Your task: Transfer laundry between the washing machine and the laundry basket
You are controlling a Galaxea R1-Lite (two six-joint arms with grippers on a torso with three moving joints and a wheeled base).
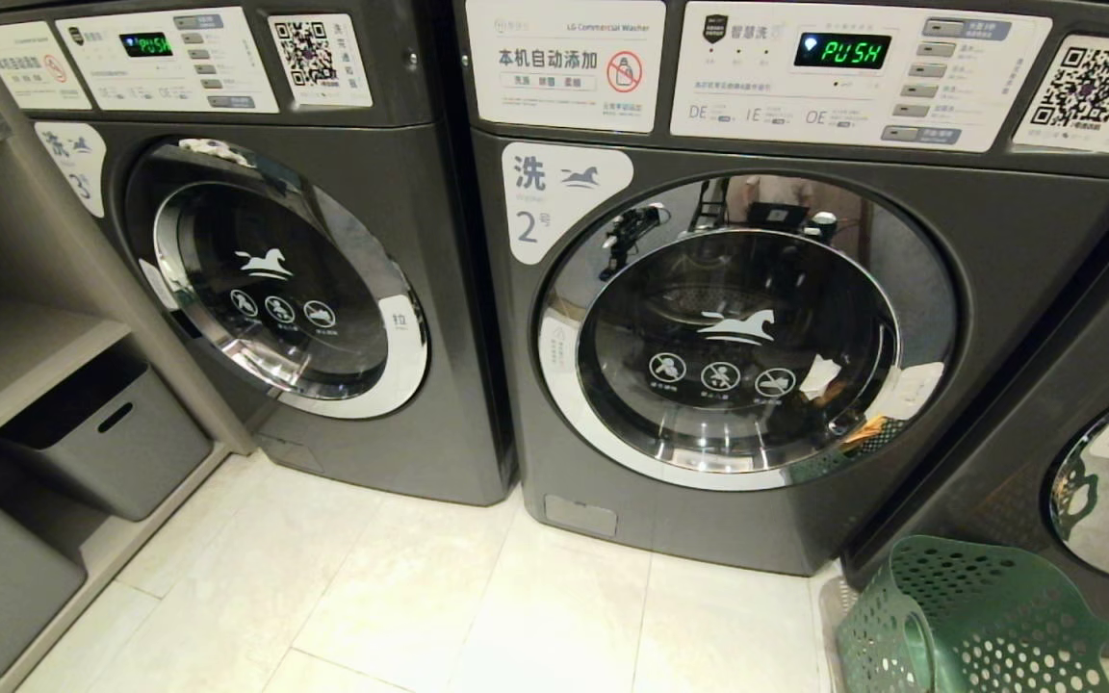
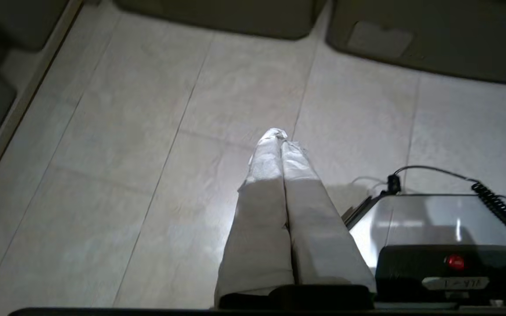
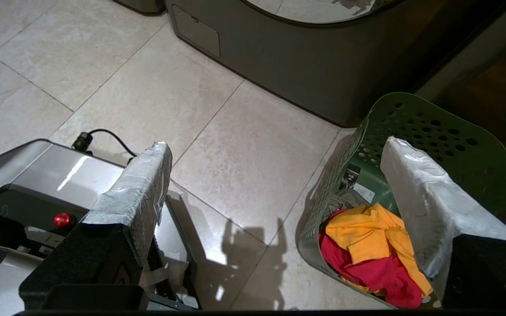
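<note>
Facing the robot, washing machine [image 1: 747, 327] door closed (left hand [image 2: 279, 140] pressed together, right hand [image 3: 275, 153] spread)

Left wrist view dim; glare on floor [image 3: 218, 245]; head view edges perhaps warped.

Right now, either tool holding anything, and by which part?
Nothing held. Left tool is shut on itself above bare floor; right tool is open and empty, with the laundry lying in the laundry basket.

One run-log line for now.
dark grey washing machine: door shut | green perforated basket: yellow-orange, magenta-red laundry | left gripper shut | right gripper open
</note>
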